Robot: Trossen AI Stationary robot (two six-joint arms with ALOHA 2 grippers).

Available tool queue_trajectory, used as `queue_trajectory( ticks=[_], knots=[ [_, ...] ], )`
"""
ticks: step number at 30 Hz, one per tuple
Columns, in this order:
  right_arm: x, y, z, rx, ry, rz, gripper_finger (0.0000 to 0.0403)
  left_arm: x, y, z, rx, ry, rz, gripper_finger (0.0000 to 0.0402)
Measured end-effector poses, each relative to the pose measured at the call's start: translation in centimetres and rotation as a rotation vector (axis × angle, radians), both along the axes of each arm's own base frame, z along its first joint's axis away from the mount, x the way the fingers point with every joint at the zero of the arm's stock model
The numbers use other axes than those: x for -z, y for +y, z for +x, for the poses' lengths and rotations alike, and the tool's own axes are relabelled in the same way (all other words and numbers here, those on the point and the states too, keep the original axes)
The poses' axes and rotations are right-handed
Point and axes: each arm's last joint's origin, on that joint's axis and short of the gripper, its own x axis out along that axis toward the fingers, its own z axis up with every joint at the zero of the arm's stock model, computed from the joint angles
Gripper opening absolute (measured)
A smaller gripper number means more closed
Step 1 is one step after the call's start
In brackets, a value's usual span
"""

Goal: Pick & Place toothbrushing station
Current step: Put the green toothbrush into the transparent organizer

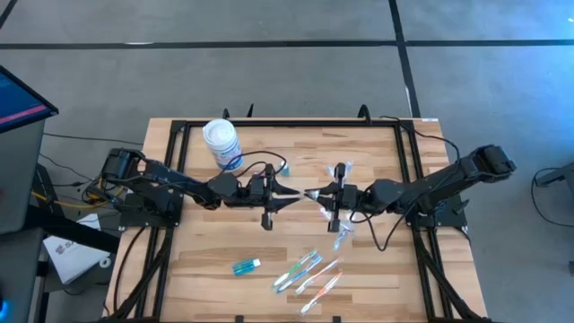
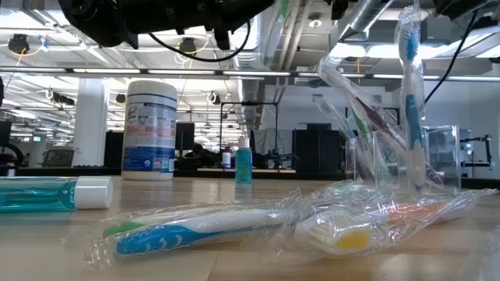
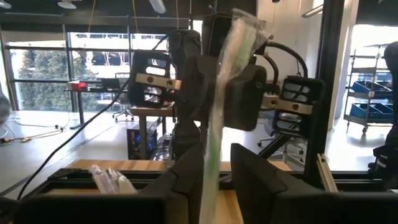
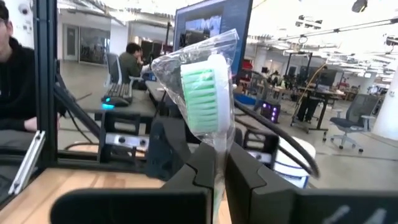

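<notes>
Meeting tip to tip above the table's middle, the left gripper is opening and the right gripper is clamped on one wrapped green toothbrush. Just beyond the right gripper stands the clear cup; nearer the front edge, wrapped toothbrushes are scattered.

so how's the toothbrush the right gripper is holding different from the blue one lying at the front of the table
The green toothbrush is held up off the table between the left gripper and the right gripper, only the right one shut on it. The blue toothbrush lies flat on the wood, untouched, beside other wrapped brushes. The bristles differ: green on the held one, blue on the lying one. Both are in clear plastic wrappers.
</notes>
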Motion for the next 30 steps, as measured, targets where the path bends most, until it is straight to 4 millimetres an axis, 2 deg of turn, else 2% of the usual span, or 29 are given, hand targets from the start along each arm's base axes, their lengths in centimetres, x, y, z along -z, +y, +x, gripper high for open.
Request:
queue_trajectory(
  ticks=[9, 13, 21, 30],
  knots=[
    [-1.3, -0.5, -1.9, -0.005, 0.058, 0.054, 0.0005, -0.2, 0.2, -2.6, 0.002, -0.008, 0.000, 0.0081],
    [-2.0, -0.8, -3.3, -0.010, 0.092, 0.075, 0.0005, 0.3, 0.3, -3.3, 0.004, 0.010, -0.009, 0.0082],
    [-3.7, -1.0, -6.8, -0.005, 0.121, 0.124, 0.0005, 1.1, 0.3, -3.7, 0.007, 0.036, -0.024, 0.0076],
    [-3.0, -0.2, -9.4, 0.013, 0.248, 0.199, 0.0005, 1.2, 0.1, -3.7, 0.015, 0.037, -0.024, 0.0073]
  ],
)
